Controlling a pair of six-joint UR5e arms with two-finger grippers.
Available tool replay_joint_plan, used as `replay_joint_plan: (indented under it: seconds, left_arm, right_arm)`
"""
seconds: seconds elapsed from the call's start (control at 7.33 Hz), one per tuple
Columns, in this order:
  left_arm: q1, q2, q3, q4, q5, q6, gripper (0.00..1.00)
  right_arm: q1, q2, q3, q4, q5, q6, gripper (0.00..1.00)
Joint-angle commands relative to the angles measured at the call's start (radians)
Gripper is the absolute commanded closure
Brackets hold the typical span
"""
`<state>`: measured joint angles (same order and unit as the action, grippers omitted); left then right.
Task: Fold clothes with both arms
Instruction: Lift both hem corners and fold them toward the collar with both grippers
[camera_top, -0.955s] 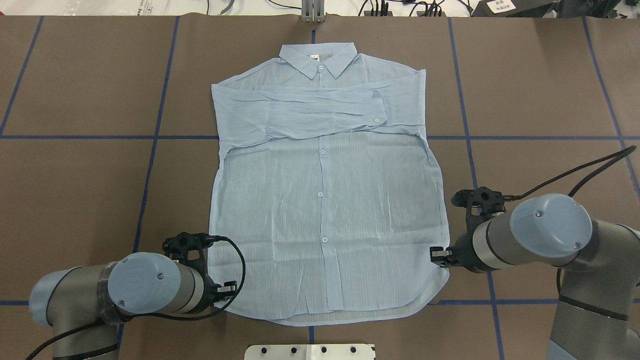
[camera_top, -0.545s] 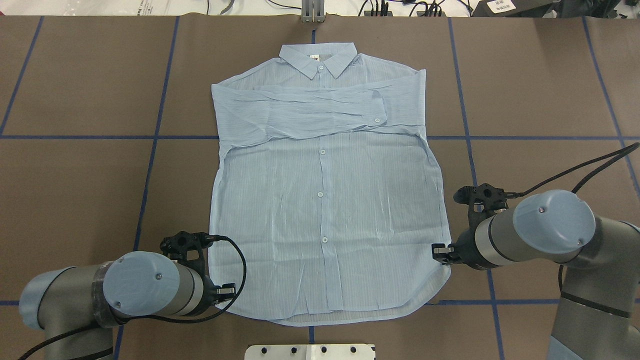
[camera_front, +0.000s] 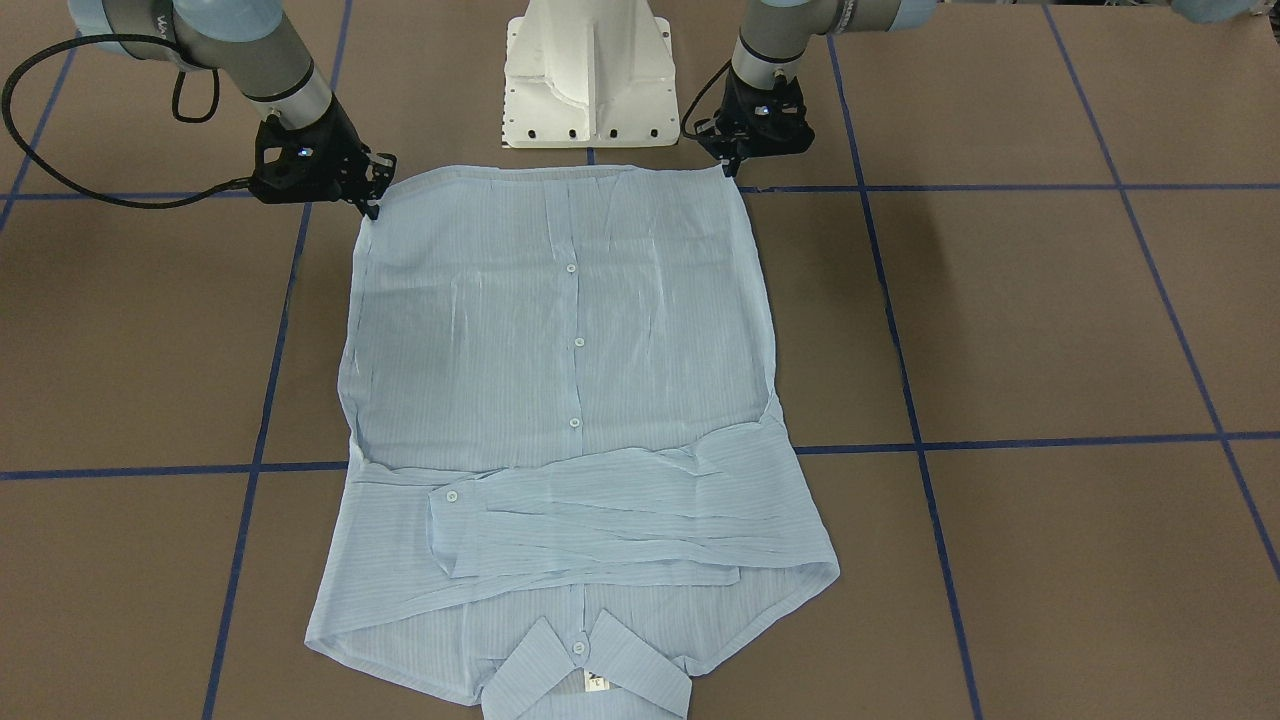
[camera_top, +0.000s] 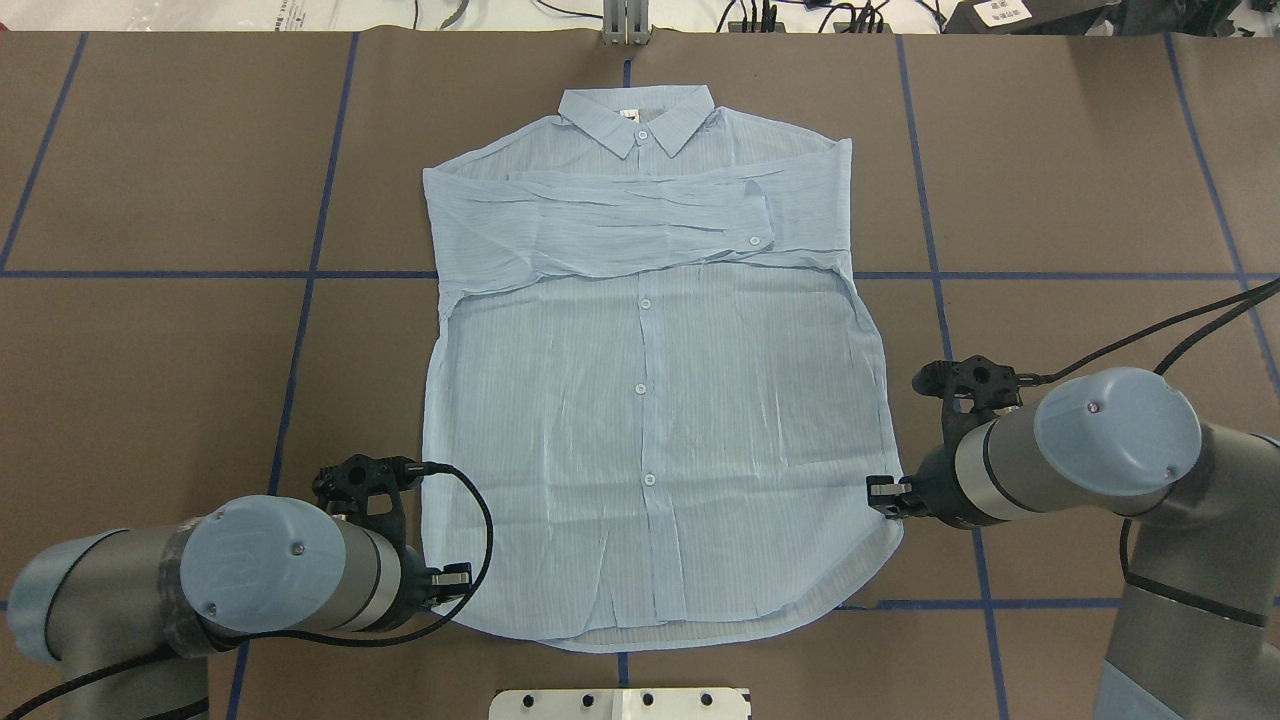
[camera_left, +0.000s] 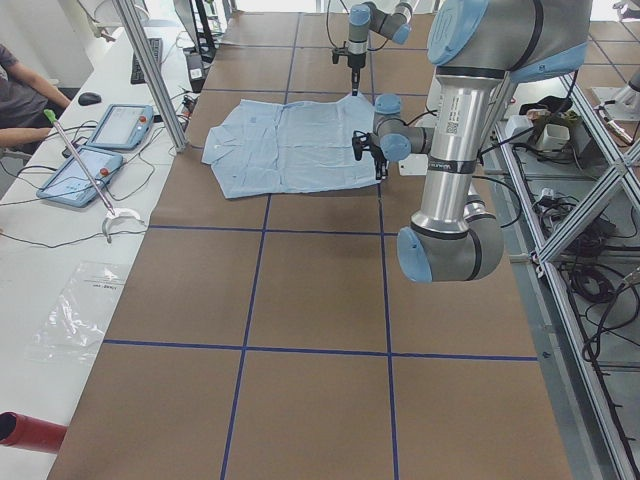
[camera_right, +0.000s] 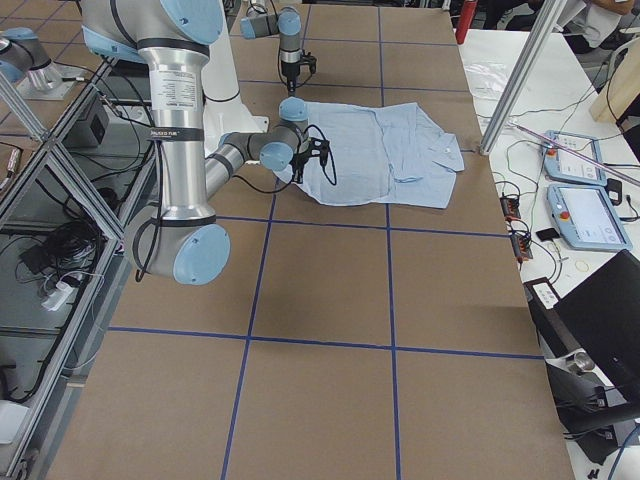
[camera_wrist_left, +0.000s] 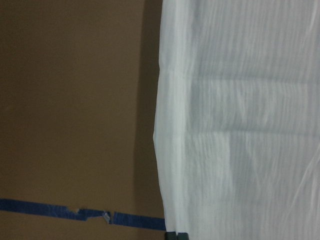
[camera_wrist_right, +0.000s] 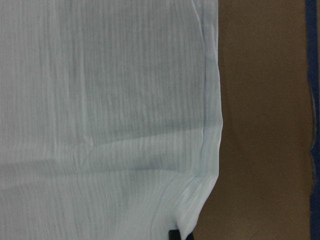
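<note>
The light blue striped shirt lies flat on the brown table, buttons up, collar at the far edge, both sleeves folded across the chest. My left gripper is shut on the near left hem corner of the shirt, which shows on the right in the front-facing view, by the left gripper. My right gripper is shut on the shirt's right side edge just above the hem, seen at the right gripper. In the wrist views the left gripper and right gripper pinch the fabric edge.
The white pedestal base stands just behind the hem, between the arms. Blue tape lines grid the table. A metal post rises at the far edge. Tablets and a person's arm are beside the table.
The right gripper has shifted slightly up and outward, drawing the right hem corner with it. The left arm's elbow has swung outward while its gripper stays at the hem corner.
</note>
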<state>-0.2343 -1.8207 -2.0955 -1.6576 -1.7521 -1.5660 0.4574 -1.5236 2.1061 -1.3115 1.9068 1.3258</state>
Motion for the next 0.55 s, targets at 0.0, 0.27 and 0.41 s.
replay_joint_plan:
  seconds: [0.0,0.27,0.41]
  left_arm:
    - [-0.064,0.003,-0.031,-0.001,-0.001,0.018,1.0]
    - [-0.185,-0.006,-0.026,-0.004,-0.016,0.121,1.0]
    - [-0.247,-0.008,-0.027,-0.01,-0.094,0.174,1.0]
  right_arm:
    - [0.093,0.023,0.008,0.0,0.015,-0.01,1.0]
    - [0.208,0.049,0.003,0.0,0.081,-0.036,1.0]
    - [0.225,0.062,0.002,0.0,0.084,-0.036,1.0]
